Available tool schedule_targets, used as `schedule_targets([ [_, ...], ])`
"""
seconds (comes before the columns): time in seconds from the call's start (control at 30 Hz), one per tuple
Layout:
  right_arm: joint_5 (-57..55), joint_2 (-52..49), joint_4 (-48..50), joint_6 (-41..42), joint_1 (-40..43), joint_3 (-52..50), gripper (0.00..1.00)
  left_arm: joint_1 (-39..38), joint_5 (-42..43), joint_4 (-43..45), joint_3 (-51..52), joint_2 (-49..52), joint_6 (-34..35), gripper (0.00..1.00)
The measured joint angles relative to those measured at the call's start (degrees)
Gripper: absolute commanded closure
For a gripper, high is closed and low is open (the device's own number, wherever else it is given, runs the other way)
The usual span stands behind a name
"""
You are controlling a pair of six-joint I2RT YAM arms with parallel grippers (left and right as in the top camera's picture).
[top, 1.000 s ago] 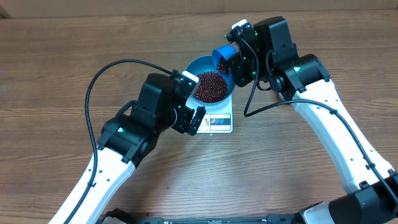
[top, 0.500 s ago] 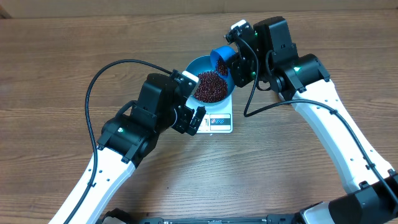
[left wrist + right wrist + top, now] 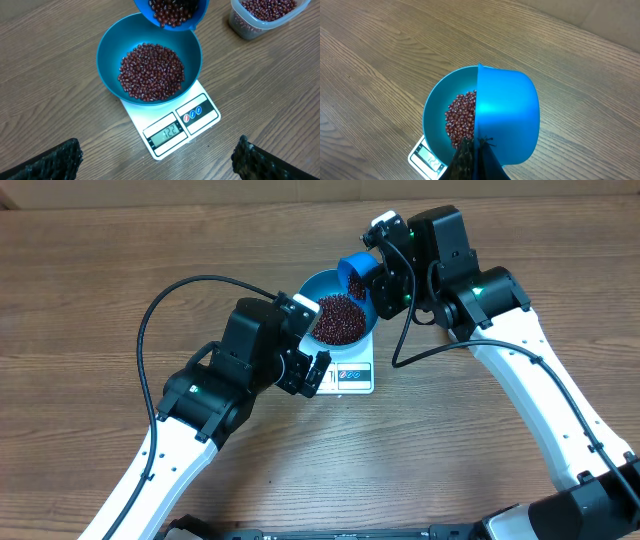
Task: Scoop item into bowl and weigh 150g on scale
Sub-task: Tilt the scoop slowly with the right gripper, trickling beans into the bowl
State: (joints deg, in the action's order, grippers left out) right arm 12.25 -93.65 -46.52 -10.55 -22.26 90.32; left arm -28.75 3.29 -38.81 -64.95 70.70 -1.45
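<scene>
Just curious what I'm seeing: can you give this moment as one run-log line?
right gripper: shut on scoop, tipped above bowl | left gripper: open, empty | bowl: on scale, holding beans

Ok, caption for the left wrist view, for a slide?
Loaded scoop tilted over the blue bowl of beans on the white scale; clear tub beyond.

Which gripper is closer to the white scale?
Left. The left gripper hovers open right beside the scale; the right gripper holds the blue scoop above the bowl's far rim.
</scene>
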Motion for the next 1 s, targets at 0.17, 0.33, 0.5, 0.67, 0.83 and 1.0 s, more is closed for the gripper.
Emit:
schedule_targets([
  [0.17, 0.0, 0.0, 0.0, 0.0, 0.0, 0.0, 0.96, 0.0, 0.0, 0.0, 0.0, 0.0, 0.0, 0.0],
  [0.33, 0.0, 0.0, 0.4, -0.3, 0.0, 0.0, 0.96, 0.0, 0.0, 0.0, 0.0, 0.0, 0.0, 0.0],
  [0.5, 0.0, 0.0, 0.5, -2.9, 0.0, 0.0, 0.96, 0.0, 0.0, 0.0, 0.0, 0.0, 0.0, 0.01],
  [0.67, 0.0, 0.0, 0.5, -6.1, 0.0, 0.0, 0.96, 0.0, 0.0, 0.0, 0.0, 0.0, 0.0, 0.0],
  [0.83, 0.0, 0.0, 0.5, -7.7, 0.0, 0.0, 0.96, 0.0, 0.0, 0.0, 0.0, 0.0, 0.0, 0.0],
  [1.0, 0.0, 0.0, 0.5, -8.3, 0.0, 0.0, 0.96, 0.0, 0.0, 0.0, 0.0, 0.0, 0.0, 0.01],
])
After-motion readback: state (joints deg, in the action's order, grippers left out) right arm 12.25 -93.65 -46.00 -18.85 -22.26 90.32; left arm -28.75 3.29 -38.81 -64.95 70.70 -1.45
